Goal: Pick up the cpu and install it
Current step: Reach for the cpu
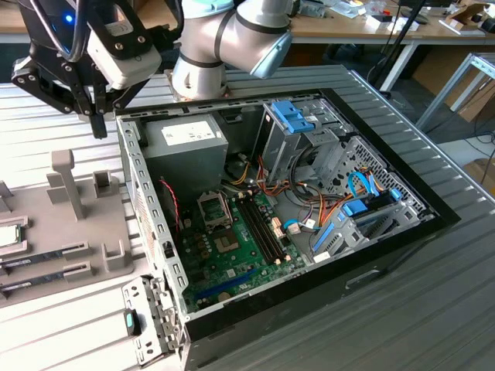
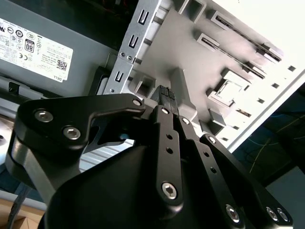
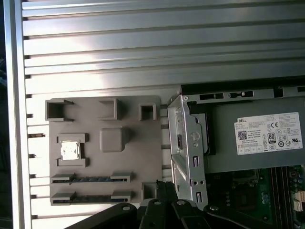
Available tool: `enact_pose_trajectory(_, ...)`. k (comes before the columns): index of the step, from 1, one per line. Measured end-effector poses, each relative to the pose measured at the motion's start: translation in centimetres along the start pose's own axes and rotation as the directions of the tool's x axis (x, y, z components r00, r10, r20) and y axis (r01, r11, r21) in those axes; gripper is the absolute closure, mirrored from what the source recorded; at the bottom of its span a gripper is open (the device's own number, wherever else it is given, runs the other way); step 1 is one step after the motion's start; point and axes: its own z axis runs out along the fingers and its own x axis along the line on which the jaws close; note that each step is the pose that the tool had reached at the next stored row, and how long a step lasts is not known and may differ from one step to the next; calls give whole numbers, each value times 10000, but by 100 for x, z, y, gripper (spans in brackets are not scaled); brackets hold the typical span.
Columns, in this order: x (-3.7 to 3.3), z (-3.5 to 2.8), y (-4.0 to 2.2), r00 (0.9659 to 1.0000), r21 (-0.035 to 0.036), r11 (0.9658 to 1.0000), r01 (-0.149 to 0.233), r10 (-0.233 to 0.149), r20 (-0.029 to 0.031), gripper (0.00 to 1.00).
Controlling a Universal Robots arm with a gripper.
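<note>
The cpu (image 3: 70, 150), a small silvery square chip, lies in a recess of the grey holder plate (image 3: 133, 157). It also shows at the exterior view's left edge (image 1: 8, 236) and in the second wrist view (image 2: 230, 90). My gripper (image 1: 98, 124) hangs above the holder plate's far end, beside the wall of the open computer case (image 1: 147, 224) and well apart from the cpu. Its black fingers (image 2: 164, 93) are shut together with nothing between them, and their tips show in the first wrist view (image 3: 164, 187). The empty cpu socket (image 1: 214, 209) sits on the green motherboard (image 1: 240, 255).
Two memory sticks (image 3: 90, 179) lie in slots on the holder plate. A tall post (image 1: 66, 182) rises from that plate. The grey power supply (image 1: 189, 143) fills the case's far corner. Drive cages (image 1: 309, 131) and cables (image 1: 325, 212) crowd the exterior view's right side.
</note>
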Motion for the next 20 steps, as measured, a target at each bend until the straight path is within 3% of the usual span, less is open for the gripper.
enact_pose_trajectory(20, 208, 8, -16, 10000, 0, 10000, 1, -1, 0, 89)
